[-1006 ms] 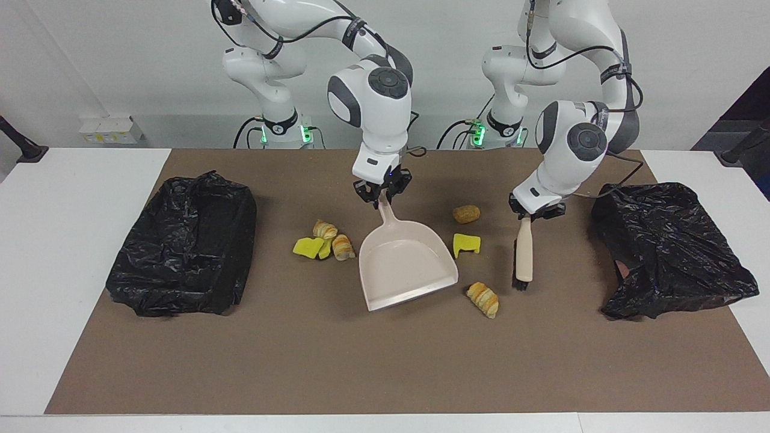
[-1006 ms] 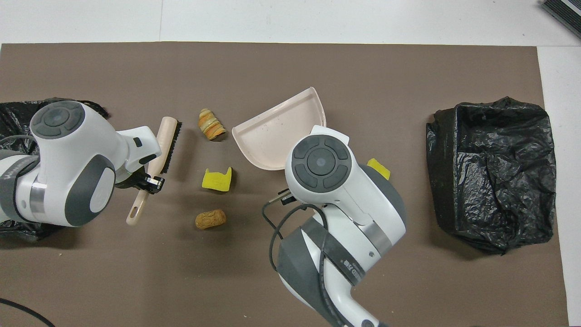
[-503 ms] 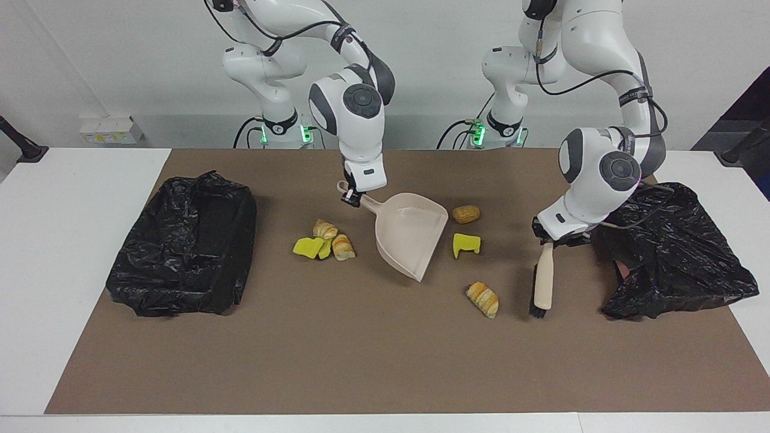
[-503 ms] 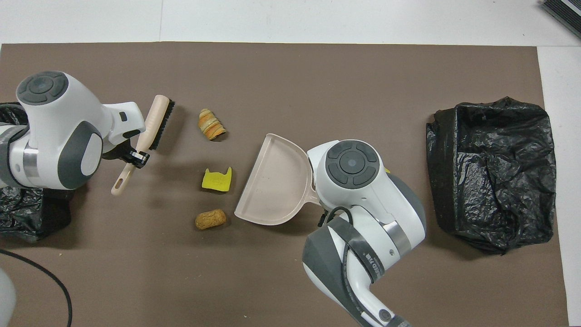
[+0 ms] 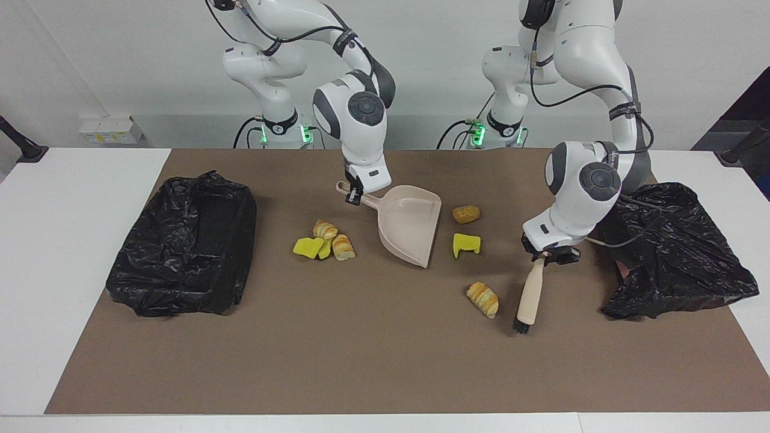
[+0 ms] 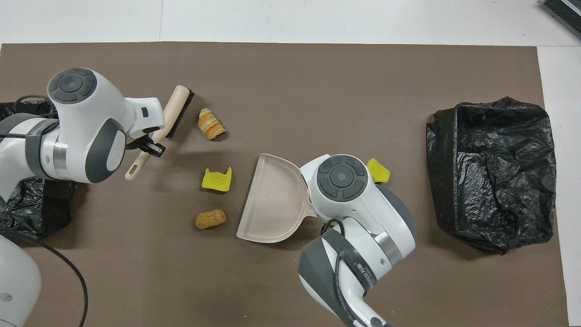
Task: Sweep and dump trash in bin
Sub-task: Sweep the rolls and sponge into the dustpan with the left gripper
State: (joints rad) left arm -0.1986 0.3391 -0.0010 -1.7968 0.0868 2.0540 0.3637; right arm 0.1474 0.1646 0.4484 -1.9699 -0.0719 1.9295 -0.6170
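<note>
My right gripper [image 5: 355, 196] is shut on the handle of the beige dustpan [image 5: 406, 231], which is tilted with its mouth toward the left arm's end; the dustpan also shows in the overhead view [image 6: 272, 204]. Beside the mouth lie a brown bun [image 5: 466, 213] and a yellow chunk [image 5: 466, 243]. My left gripper [image 5: 547, 254] is shut on the handle of a brush [image 5: 529, 294]. Its bristle end hangs low beside a striped croissant piece [image 5: 483, 299]. A cluster of yellow chunks [image 5: 308, 247] and two croissant pieces [image 5: 343, 246] lies beside the dustpan toward the right arm's end.
A black bag-lined bin [image 5: 186, 252] stands at the right arm's end of the brown mat. A crumpled black bag [image 5: 668, 249] lies at the left arm's end, close to the left arm's wrist.
The right gripper swung the dustpan round, from mouth facing away from the robots to mouth toward the left arm's end. The left gripper carried the brush farther from the robots, beside the croissant piece.
</note>
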